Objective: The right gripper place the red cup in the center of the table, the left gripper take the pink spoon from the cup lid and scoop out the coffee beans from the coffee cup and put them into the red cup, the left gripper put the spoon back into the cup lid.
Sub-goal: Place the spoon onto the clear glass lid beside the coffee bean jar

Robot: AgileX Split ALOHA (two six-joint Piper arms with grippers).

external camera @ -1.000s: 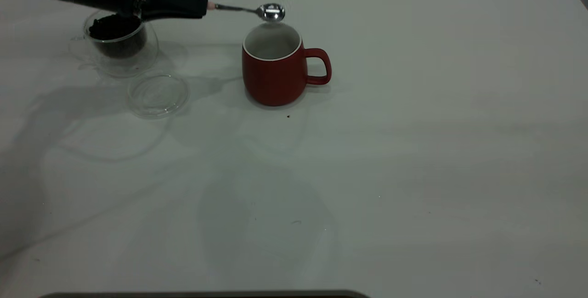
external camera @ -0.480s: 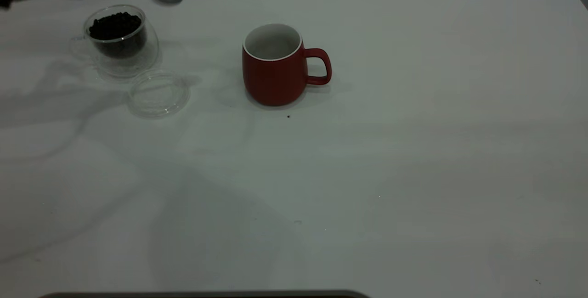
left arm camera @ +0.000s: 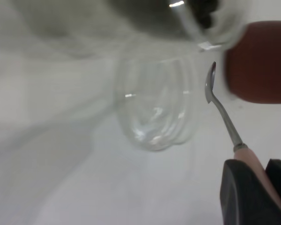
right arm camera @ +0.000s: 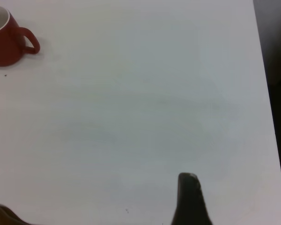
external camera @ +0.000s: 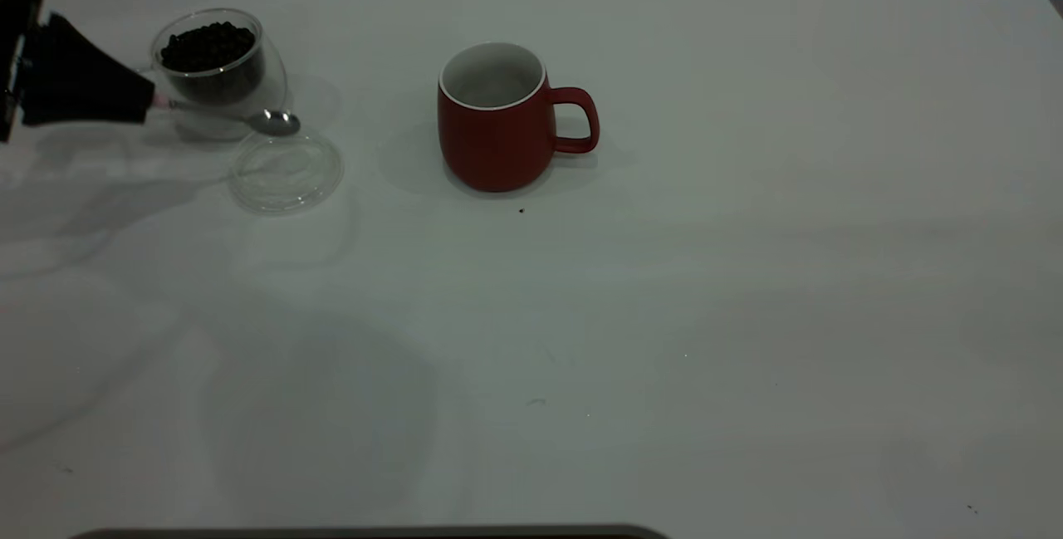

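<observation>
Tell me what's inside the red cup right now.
Only the white inner wall of the red cup shows. Its bottom is hidden by the rim, so any coffee beans there cannot be seen.

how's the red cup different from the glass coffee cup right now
The red cup is opaque dark red with a white inside; the coffee cup is clear glass. The coffee cup holds dark coffee beans; no beans show in the red cup. Both stand upright on the table.

left gripper (external camera: 124, 99) holding pink spoon (external camera: 241, 117), above cup lid (external camera: 286, 173)
</observation>
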